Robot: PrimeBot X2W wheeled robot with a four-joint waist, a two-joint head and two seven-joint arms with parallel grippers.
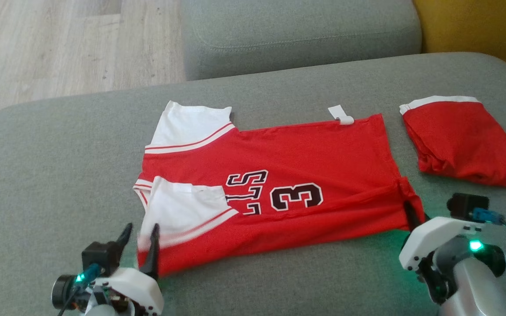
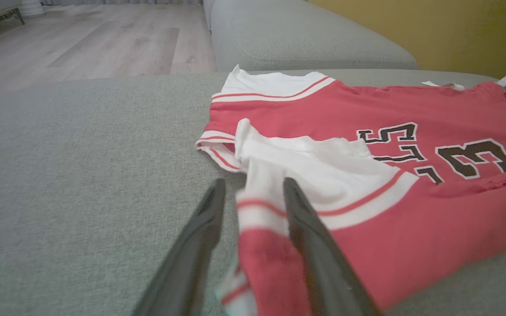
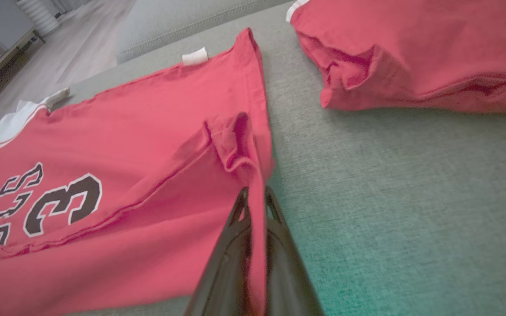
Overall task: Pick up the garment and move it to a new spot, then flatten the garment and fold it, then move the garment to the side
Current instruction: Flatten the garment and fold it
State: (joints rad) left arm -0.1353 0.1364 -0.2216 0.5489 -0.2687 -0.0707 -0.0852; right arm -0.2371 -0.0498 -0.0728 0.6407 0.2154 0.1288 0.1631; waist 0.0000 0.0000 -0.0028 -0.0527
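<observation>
the red jersey [image 1: 305, 162] lies spread across the middle of the grey sofa cushion [image 1: 59, 175]. the right gripper [image 3: 256, 197] pinches its hem corner tight. the left gripper [image 1: 141, 239], fingers apart, straddles its white-sleeved corner. a folded red garment [image 1: 459, 140] sits toward the cushion's right end.

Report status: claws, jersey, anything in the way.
Left claw open, straddling sleeve edge of red-and-white numbered jersey. Right claw shut on its hem corner. Folded red garment lies apart, right side.
</observation>
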